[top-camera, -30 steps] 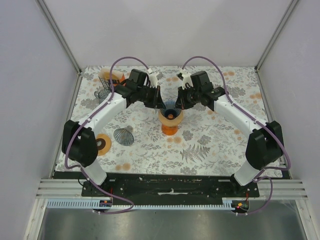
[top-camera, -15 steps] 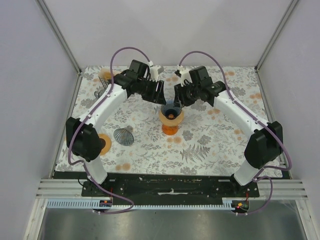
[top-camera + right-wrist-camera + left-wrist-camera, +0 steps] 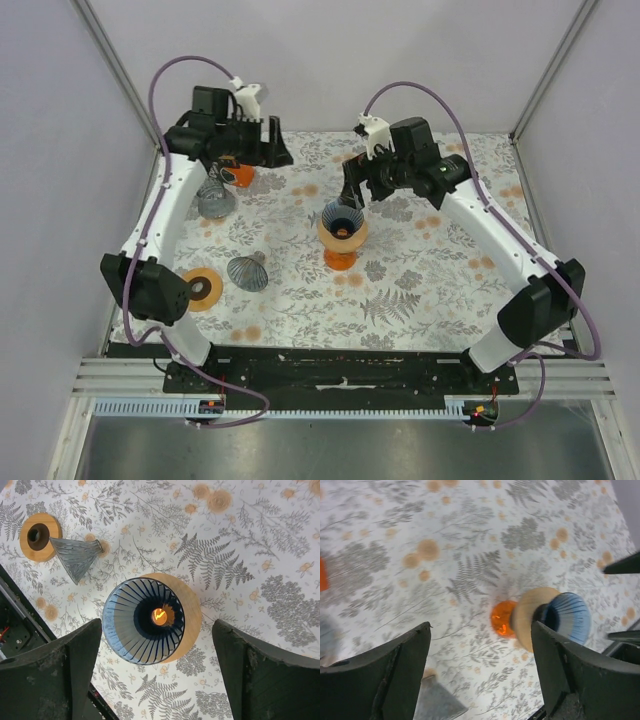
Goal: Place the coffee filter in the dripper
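Sitting inside the dripper [image 3: 191, 611], the coffee filter [image 3: 131, 630] seems placed; the left hand [image 3: 481, 626] and right hand [image 3: 156, 625] are spread, empty.

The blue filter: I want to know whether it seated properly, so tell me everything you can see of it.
The blue filter is a ribbed, pleated cone, pale blue outside and darker inside, looking like thin mesh or paper. It stands mouth up, nested in the dripper's wooden ring, with its rim rising above the ring. Through its open tip the orange stand shows. Only the ring touches it.
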